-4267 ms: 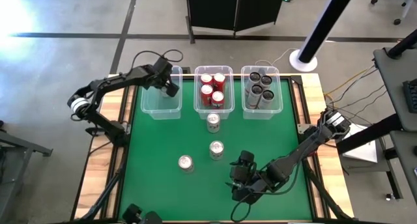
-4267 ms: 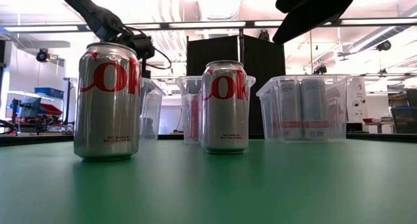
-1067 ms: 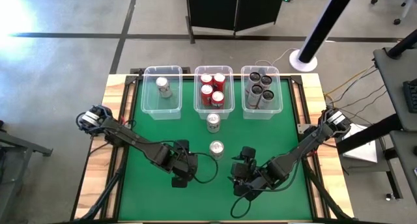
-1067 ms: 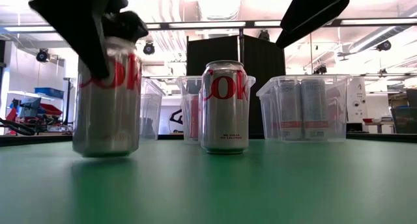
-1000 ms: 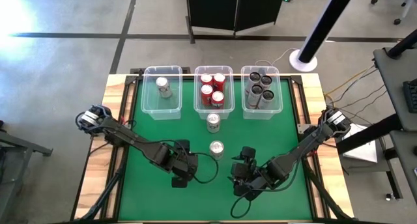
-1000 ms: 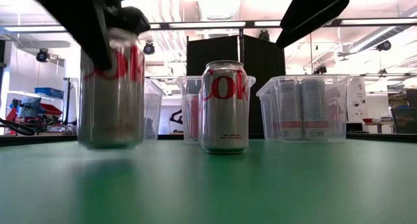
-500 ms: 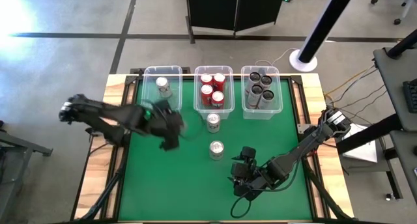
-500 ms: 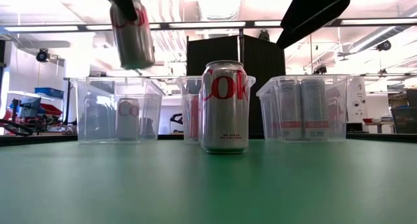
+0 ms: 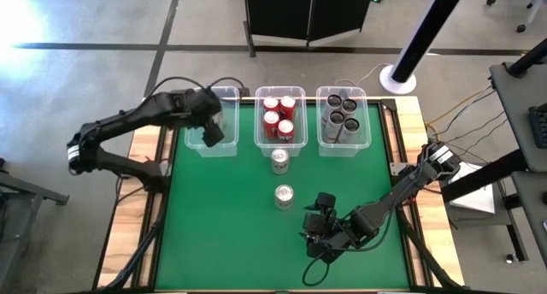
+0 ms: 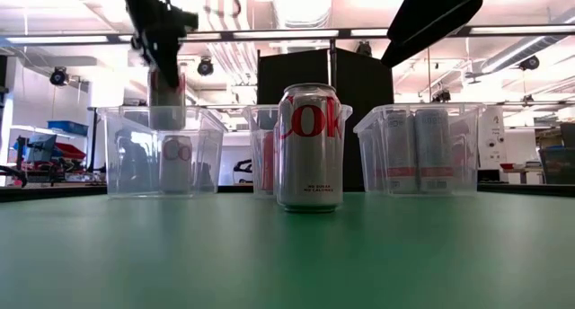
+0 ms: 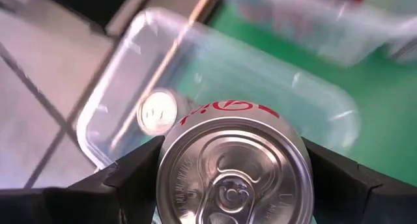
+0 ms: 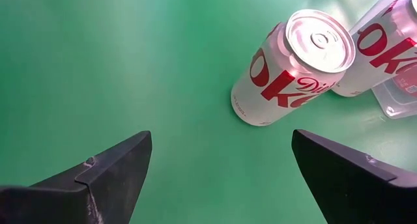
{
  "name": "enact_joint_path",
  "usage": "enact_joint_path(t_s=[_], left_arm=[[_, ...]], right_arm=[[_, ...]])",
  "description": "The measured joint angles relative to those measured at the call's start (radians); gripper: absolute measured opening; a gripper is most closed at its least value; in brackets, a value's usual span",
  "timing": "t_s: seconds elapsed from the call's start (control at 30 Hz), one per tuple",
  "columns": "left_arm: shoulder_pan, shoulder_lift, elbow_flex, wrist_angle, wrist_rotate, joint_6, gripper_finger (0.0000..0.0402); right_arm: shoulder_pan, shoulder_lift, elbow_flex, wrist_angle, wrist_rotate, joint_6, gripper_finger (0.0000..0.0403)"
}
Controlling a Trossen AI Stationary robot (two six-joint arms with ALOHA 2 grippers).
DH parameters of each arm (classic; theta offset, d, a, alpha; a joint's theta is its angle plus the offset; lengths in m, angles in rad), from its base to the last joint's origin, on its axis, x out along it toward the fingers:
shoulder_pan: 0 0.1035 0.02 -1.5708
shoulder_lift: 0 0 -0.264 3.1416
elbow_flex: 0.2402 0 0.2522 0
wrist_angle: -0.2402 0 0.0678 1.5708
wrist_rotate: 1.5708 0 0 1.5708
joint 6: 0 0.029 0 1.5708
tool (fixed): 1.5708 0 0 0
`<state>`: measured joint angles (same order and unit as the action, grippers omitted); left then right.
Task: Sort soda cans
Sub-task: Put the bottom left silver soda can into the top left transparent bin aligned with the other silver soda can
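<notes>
Half a second ago the left gripper (image 9: 212, 123) was carrying a silver Diet Coke can (image 11: 233, 165) over the green mat (image 9: 222, 243) short of the bins; it is now hanging over the left clear bin (image 9: 198, 145), its jaws clamped on the can's sides. The low view is showing the held can (image 10: 167, 98) upright, just above the bin's rim, with another silver can (image 10: 177, 163) standing inside below it. The left wrist view is adding that this second can's top (image 11: 157, 112) lies toward the bin's far side, leaving open floor beneath the held one. Two more silver cans are standing on the mat, one (image 9: 279, 160) just in front of the middle bin (image 9: 261, 142) of red cans, the other (image 9: 284, 196) nearer the centre. The right bin (image 9: 323, 145) is holding dark cans. The right gripper (image 9: 318, 230) is waiting low over the mat's near part, jaws spread wide, with both loose cans just ahead of it.
</notes>
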<state>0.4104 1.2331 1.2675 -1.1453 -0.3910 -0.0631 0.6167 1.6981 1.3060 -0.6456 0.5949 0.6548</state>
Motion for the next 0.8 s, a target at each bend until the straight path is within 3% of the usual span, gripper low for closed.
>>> enact_joint_path(t_s=[0.17,0.33,0.8], left_arm=[[0.133,0.000,-0.128,0.135,0.111,0.048,0.0285],[0.201,0.006,-0.226,0.185,0.121,0.066,0.0285],[0.209,0.055,-0.335,0.309,0.167,0.073,0.0285]], right_arm=[[0.000,0.000,-0.001,0.000,0.000,0.000,0.0364],[0.000,0.000,-0.002,0.000,0.000,0.009,0.0364],[0.000,0.013,-0.002,0.000,0.000,0.029,0.0364]])
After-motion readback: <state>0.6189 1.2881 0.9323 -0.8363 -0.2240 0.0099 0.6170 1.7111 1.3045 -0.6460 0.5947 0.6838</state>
